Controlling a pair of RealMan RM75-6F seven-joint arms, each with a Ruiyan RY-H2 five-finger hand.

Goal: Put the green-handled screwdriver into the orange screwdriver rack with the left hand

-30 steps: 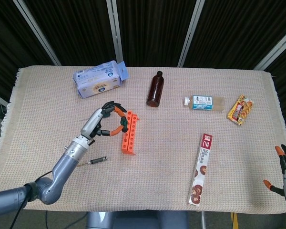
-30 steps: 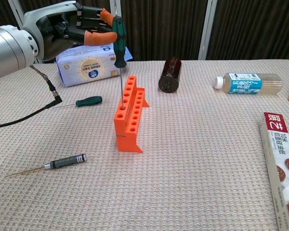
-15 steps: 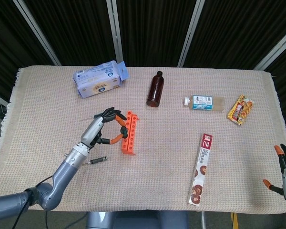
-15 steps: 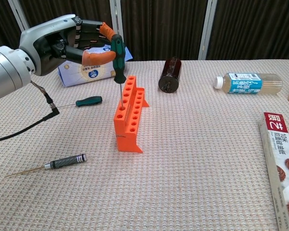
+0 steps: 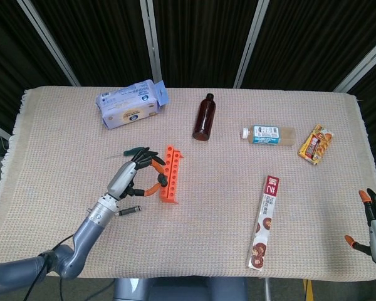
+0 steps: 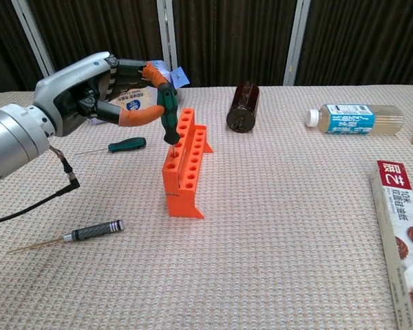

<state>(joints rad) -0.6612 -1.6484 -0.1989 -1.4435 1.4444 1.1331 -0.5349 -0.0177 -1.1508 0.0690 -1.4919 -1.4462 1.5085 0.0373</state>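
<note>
Chest view: my left hand (image 6: 96,96) is pinching the green-handled screwdriver (image 6: 168,117) betw. orange-tipped thumb and fingers (image 6: 139,115), clamped on the handle. The driver is standing upright, shaft going down into a hole of the orange plastic screwdriver rack (image 6: 186,163), handle sitting just above the rack top. Head view is giving the same grip from above: left hand (image 5: 129,179) is curling against the rack (image 5: 170,175) w/ the handle mostly hidden by the fingers, so shaft-in-hole is only readable from the chest cam.

Chest view is also showing a second, smaller green-handled screwdriver (image 6: 126,145) lying flat behind my hand, and a black-handled precision driver w/ thin tip (image 6: 89,233) lying nearer the table's front edge. In head view the small green one (image 5: 135,151) is just visible beyond my fingers.

My right hand (image 5: 375,222) is showing only in head view, at the table's lower right corner, fingers apart, holding nothing.

Other items on the beige woven tablecloth (image 5: 225,207): pale blue tissue pack (image 5: 131,105), brown glass bottle lying down (image 5: 204,116), clear plastic bottle w/ blue label (image 5: 267,134), yellow snack packet (image 5: 316,144), long red-and-white biscuit box (image 5: 264,222). Snack packet is only partly in the chest frame.
</note>
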